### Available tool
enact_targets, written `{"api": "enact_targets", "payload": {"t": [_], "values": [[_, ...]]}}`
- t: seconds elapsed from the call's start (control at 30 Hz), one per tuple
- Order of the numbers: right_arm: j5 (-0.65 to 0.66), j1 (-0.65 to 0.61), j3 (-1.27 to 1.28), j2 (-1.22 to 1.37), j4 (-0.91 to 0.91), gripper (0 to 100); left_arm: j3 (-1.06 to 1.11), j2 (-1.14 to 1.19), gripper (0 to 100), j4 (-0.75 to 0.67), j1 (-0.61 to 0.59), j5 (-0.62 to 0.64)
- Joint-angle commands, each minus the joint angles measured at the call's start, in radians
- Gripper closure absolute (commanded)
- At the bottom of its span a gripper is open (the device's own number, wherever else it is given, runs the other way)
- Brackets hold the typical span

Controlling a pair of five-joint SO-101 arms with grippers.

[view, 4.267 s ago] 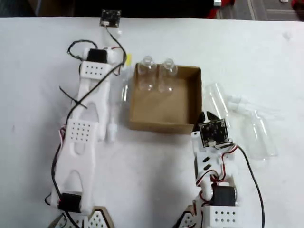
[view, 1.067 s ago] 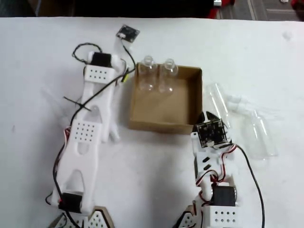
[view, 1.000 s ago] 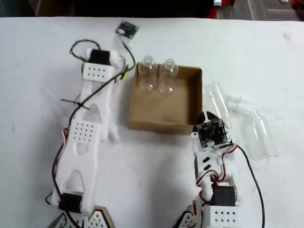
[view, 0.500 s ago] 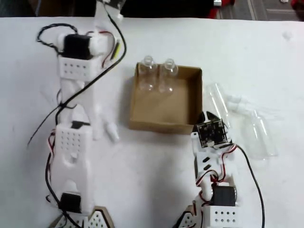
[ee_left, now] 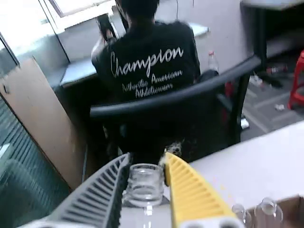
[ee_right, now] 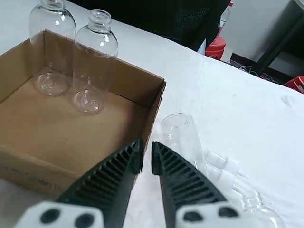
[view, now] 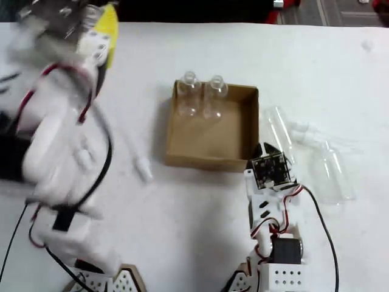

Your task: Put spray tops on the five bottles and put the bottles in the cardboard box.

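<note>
My left gripper [ee_left: 147,164] is raised high above the table's far left corner [view: 85,18], shut on the neck of a clear capless bottle [ee_left: 144,186] held between its grey and yellow fingers. The cardboard box [view: 209,159] sits mid-table with two capless bottles [view: 189,94] [view: 214,96] standing against its far wall. My right gripper [ee_right: 146,156] is slightly open and empty, low over the box's front right corner [view: 267,149]. Beyond it a clear bottle [ee_right: 183,137] lies on the table next to white spray tops [ee_right: 223,168].
One spray top [view: 141,165] lies on the table left of the box. Another clear bottle [view: 333,173] lies at the right, past the spray tops [view: 304,134]. The left arm's body [view: 58,158] looms over the table's left side.
The left arm rose from beside the box's left wall and swung up toward the far left corner with a bottle in its gripper. The spray top stayed on the table. The right arm kept still.
</note>
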Motion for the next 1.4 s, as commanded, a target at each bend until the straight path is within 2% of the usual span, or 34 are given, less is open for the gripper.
{"api": "enact_targets", "payload": {"t": [0.0,0.23,0.37,0.53,0.83,1.07,1.23,1.37], "values": [[0.014,-0.005,0.008,-0.004,0.007,97.8,-0.031,-0.16,98,0.006,0.012,0.011],[0.014,-0.005,0.008,-0.004,0.007,97.8,-0.032,-0.3,98,0.006,0.01,0.025],[0.014,-0.005,0.008,-0.004,0.007,97.8,-0.032,-0.397,98,0.006,0.004,0.169],[0.014,-0.005,0.008,-0.004,0.008,97.8,-0.002,-0.472,98,0.006,0.004,0.181],[0.014,-0.005,0.008,-0.004,0.008,97.8,0.473,-0.693,98,-0.006,0.01,0.184],[0.014,-0.005,0.008,-0.004,0.01,97.8,0.838,-0.802,98,-0.112,0.008,0.186],[0.012,-0.005,0.008,-0.004,0.01,97.8,1.123,-0.88,98,-0.219,0.008,0.339],[0.012,-0.005,0.008,-0.004,0.01,97.8,1.359,-0.964,98,-0.37,0.012,0.43]]}}
